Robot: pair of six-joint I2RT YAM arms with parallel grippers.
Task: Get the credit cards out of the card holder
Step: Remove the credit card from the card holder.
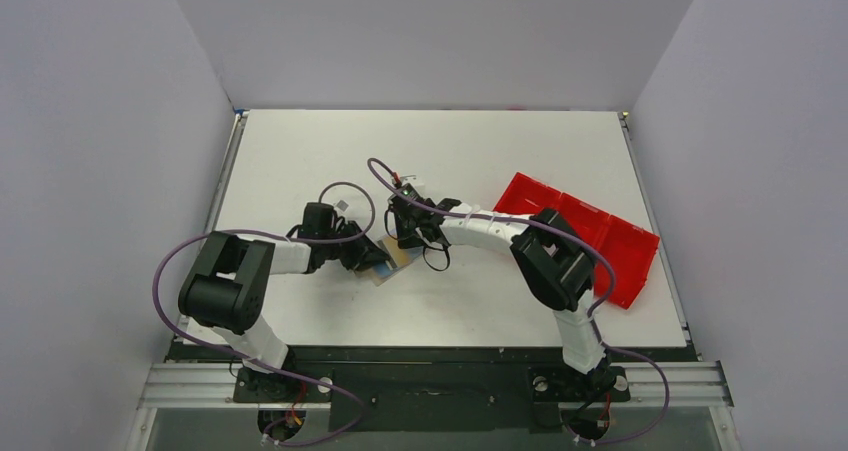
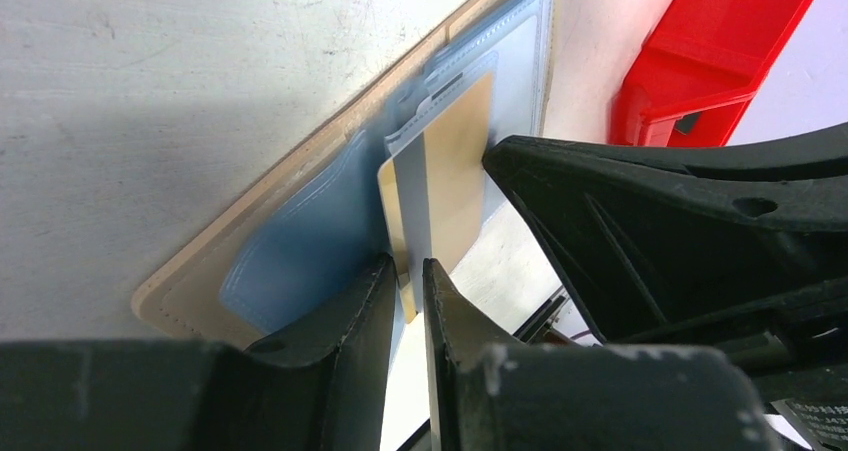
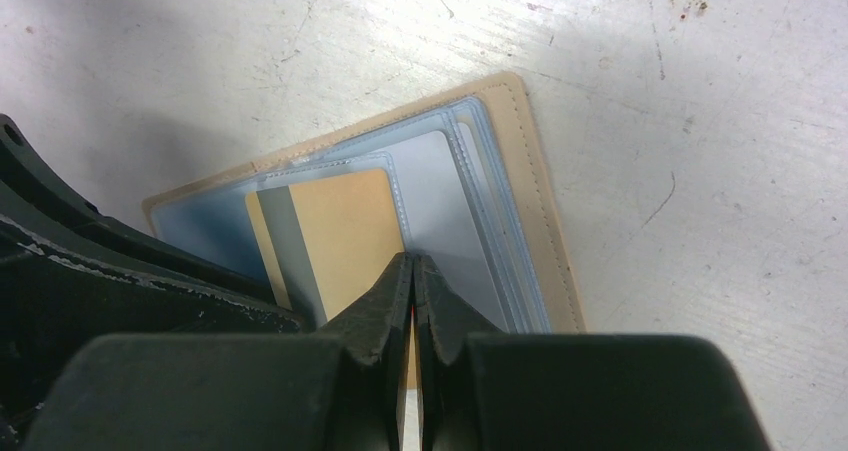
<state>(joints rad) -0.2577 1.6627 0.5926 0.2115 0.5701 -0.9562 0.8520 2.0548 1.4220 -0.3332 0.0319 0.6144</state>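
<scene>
"Over the card holder [image 1: 392, 262], in the top view, both arms meet," says Ines. "The left gripper [image 1: 362, 256] sits at the holder's left end and the right gripper [image 1: 408, 233] at its far side. The red tray [image 1: 610, 241] lies well off to the holder's right. Where are the credit cards?"

"Inside the holder, too small to sort out from up there," says Tom. "The left wrist view helps. A tan card [image 2: 455, 171] with a grey stripe juts out of the holder's clear sleeve [image 2: 520, 71], its free edge between the left fingers [image 2: 350, 321]. They stand only a sliver apart. Whether they pinch the card or merely flank it cannot be told."

"How will it handle?"

"Light, thin, stiff with a little spring, and probably slick. It is best taken across its flat faces at that free long edge. Its long axis follows the stripe, running from the fingers toward the holder's far edge, but it should slide out across that line."

"And the right wrist view?"

"The right fingers are pressed together with nothing seen between them. Their tips are down on the holder at the tan card's edge, likely pinning the soft holder flat. A pale grey card [image 3: 435, 196] lies sleeved in the holder's right half, parallel to the tan one. The left half shows light blue, which could be a card or just tint."
</scene>
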